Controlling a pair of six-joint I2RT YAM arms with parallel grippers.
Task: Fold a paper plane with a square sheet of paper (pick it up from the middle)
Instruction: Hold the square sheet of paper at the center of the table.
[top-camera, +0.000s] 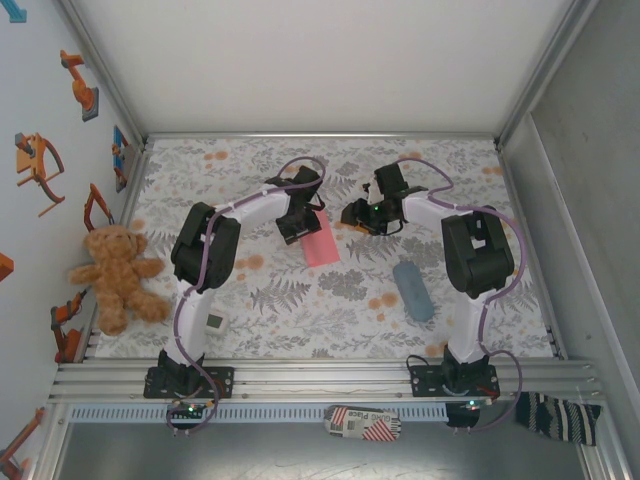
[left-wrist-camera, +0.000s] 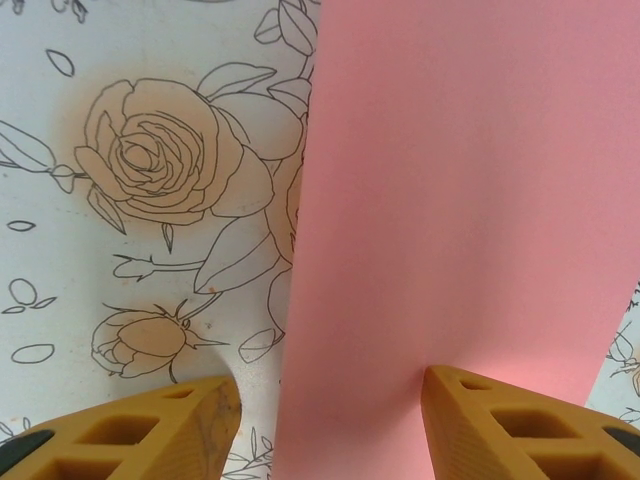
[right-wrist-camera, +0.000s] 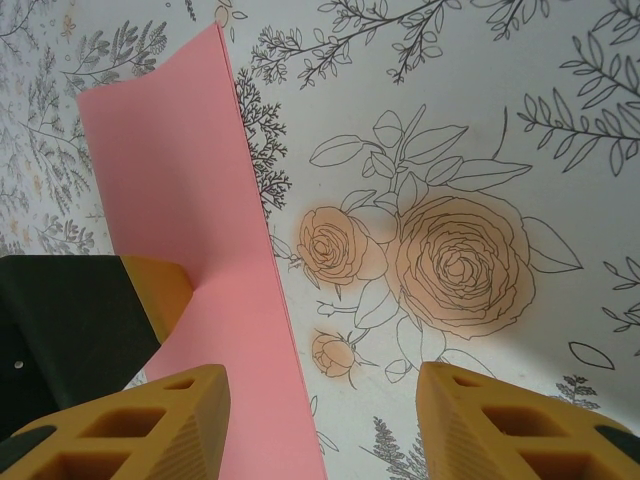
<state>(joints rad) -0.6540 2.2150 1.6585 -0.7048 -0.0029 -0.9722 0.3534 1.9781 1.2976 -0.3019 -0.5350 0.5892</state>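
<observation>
Pink square sheet of paper (top-camera: 322, 245) lies under left jaws (parted).

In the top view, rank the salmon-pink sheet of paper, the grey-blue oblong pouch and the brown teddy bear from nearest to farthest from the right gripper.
From the right gripper:
1. Salmon-pink sheet of paper, just left of it.
2. Grey-blue oblong pouch, right of it, closer to the robot.
3. Brown teddy bear, far to the left.
</observation>
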